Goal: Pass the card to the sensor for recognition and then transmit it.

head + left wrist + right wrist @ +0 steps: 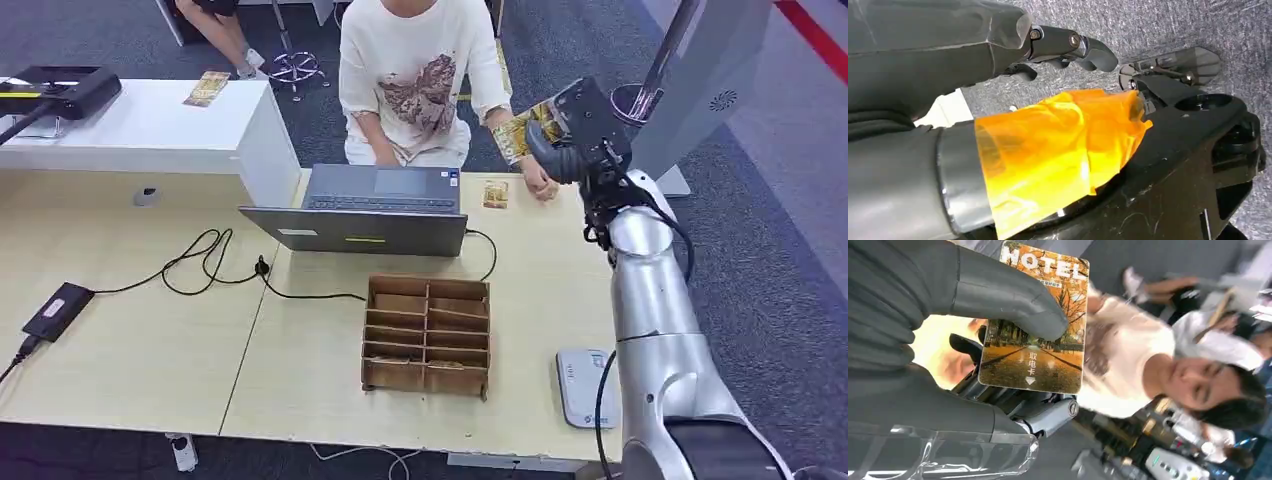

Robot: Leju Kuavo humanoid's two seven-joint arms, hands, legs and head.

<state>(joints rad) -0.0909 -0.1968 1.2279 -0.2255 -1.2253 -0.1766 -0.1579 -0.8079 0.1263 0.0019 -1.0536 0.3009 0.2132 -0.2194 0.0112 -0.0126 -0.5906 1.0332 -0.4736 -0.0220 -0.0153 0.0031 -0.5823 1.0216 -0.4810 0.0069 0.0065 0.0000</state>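
The orange autumn-print hotel key card [1040, 325] is pinched by the raised right hand [570, 140], extended across the counter [130, 340]. The seated person's hand [540, 183] lies just beyond and below the card. The left hand's state cannot be told.

Right arm [648, 300]: we see it raised from the lower right and stretched forward, silver forearm upright. Right hand [570, 140]: we find it closed, thumb [998, 295] pressing a card [1040, 325] against the darker fingers [1013, 400]. Left hand [998, 45]: we note dark fingers [1083, 47] curled, nothing held, orange tape on the thumb.
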